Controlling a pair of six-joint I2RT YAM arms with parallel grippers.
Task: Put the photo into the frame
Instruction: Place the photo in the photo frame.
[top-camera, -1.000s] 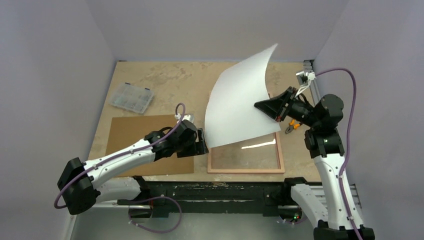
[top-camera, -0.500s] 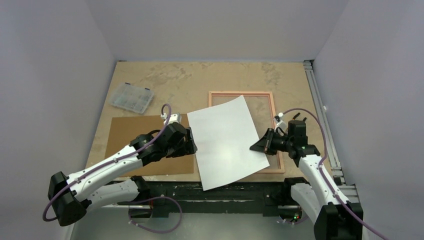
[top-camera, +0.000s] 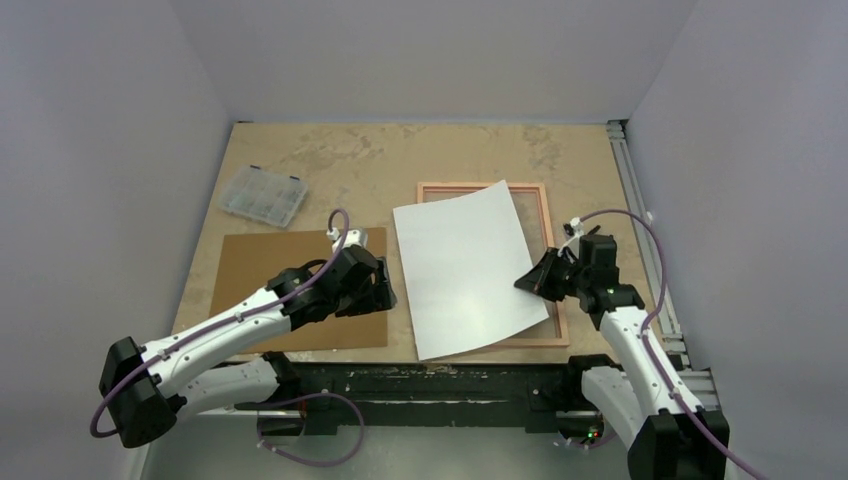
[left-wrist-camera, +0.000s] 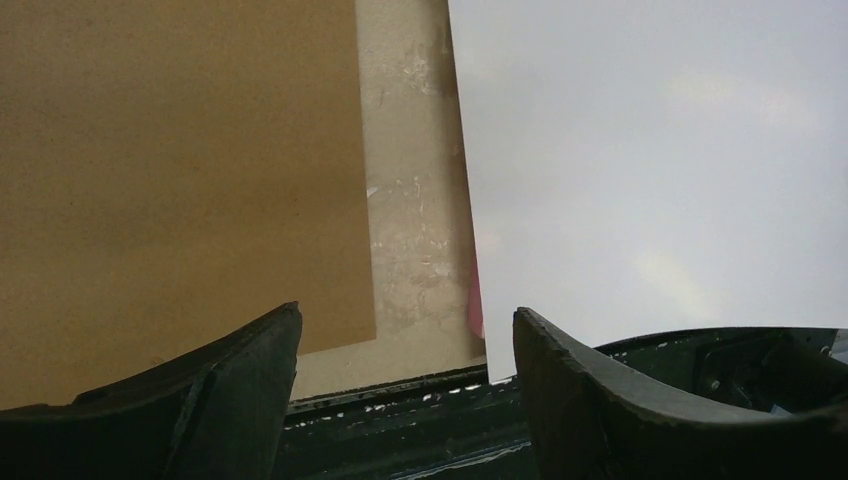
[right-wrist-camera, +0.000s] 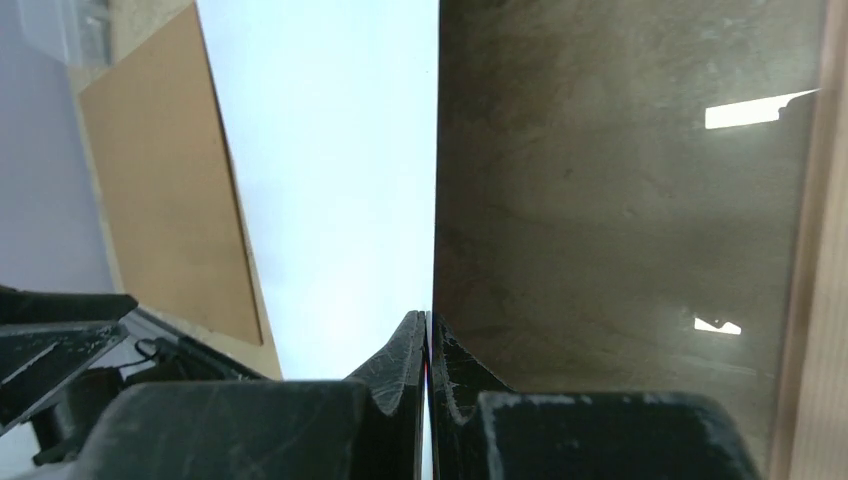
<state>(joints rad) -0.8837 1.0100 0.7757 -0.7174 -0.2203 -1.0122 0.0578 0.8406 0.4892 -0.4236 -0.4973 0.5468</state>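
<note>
The photo (top-camera: 465, 268) lies white back up, skewed across the pinkish wood frame (top-camera: 546, 210); its near left corner overhangs the frame toward the table's front edge. My right gripper (top-camera: 528, 282) is shut on the photo's right edge; in the right wrist view the jaws pinch the sheet (right-wrist-camera: 330, 180) edge-on above the clear pane (right-wrist-camera: 620, 180). My left gripper (top-camera: 388, 288) is open and empty beside the photo's left edge. In the left wrist view the white sheet (left-wrist-camera: 650, 170) fills the right, with a sliver of the pinkish frame at the edge.
A brown backing board (top-camera: 285, 270) lies left of the frame, under my left arm, and shows in the left wrist view (left-wrist-camera: 170, 170). A clear plastic organiser box (top-camera: 264, 195) sits at the back left. A metal rail (top-camera: 640, 220) runs along the table's right edge.
The photo was held up high and curved over the frame; my right gripper has brought it down flat over the frame, then shifted it a little farther back and right. My left arm moved slightly.
</note>
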